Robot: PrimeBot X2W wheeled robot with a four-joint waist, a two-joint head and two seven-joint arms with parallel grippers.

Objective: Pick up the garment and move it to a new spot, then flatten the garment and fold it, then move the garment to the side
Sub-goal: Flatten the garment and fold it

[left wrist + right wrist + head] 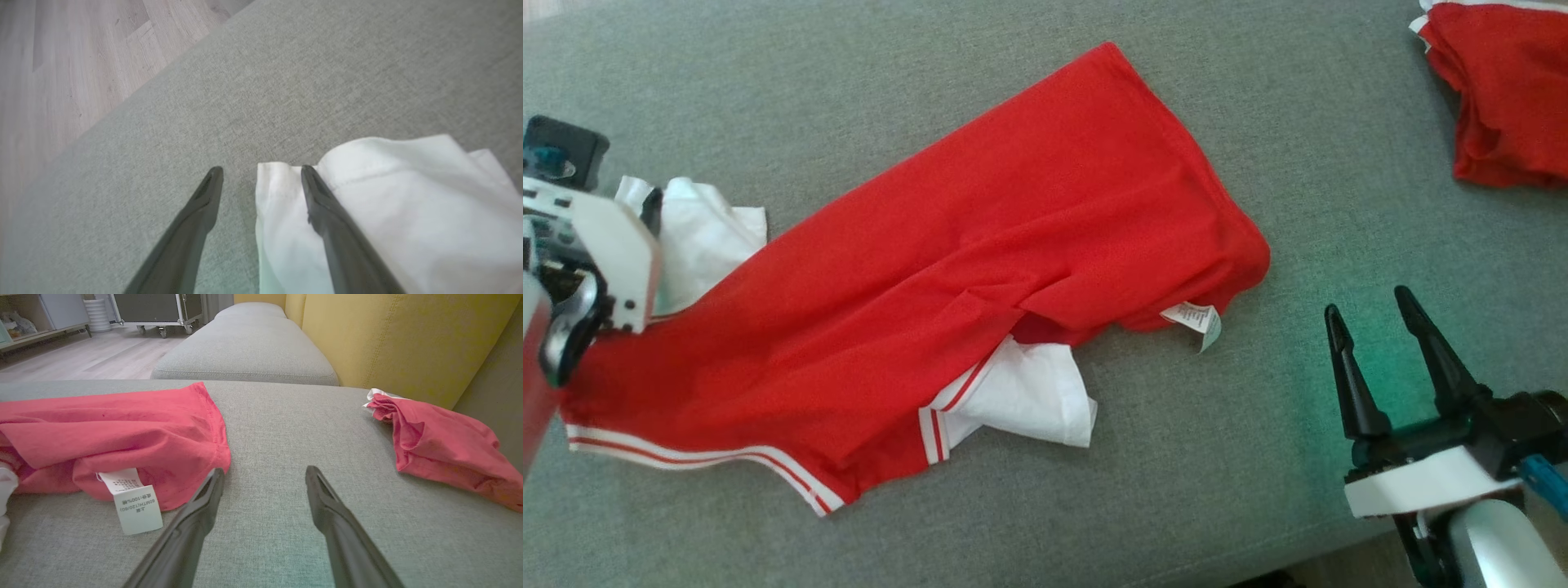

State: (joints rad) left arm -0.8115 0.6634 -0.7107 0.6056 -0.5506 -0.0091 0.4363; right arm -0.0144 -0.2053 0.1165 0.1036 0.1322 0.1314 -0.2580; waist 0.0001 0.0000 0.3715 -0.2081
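A red garment (pixel 980 269) with white sleeves and striped cuffs lies spread and creased across the grey cushion (pixel 1258 457), its care label (pixel 1196 320) sticking out at the right. My left gripper (pixel 261 171) stands open at the garment's left end, one finger (pixel 327 220) over the white sleeve (pixel 408 212); its body shows at the left edge (pixel 580 261). My right gripper (pixel 1372 318) is open over bare cushion, right of the garment's hem (pixel 163 457) and label (pixel 135 502), with nothing between its fingers (pixel 261 473).
A second red garment (pixel 1503 98) lies bunched at the far right corner (pixel 445 449), against a yellow backrest (pixel 408 339). Wooden floor (pixel 73 61) lies beyond the cushion's left edge. Another grey cushion (pixel 245 355) continues behind.
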